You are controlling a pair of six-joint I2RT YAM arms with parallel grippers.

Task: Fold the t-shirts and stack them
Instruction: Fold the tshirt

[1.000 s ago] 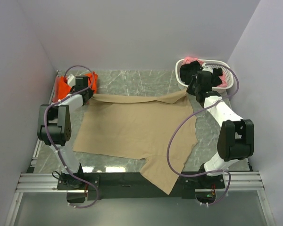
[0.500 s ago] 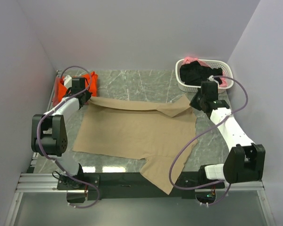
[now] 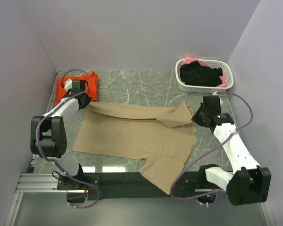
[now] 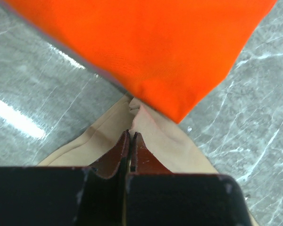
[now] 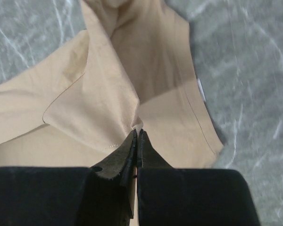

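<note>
The tan t-shirt (image 3: 137, 134) is being borne flat on the marble surface (image 3: 132, 82), its long axis running left to right and its body lying nearward of both tools. Its far edge is being pinched at opposite ends. The left tool (image 3: 83, 100) is being kept closed on the corner just beside the folded orange t-shirt (image 3: 66, 87), and the right tool (image 3: 196, 115) on the other corner.

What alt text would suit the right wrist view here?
The right arm's dark jaws are shut on a pinched fold of a plain tan cloth t-shirt. The rest of the shirt lies spread beyond them on a grey marble-patterned tabletop.
</note>
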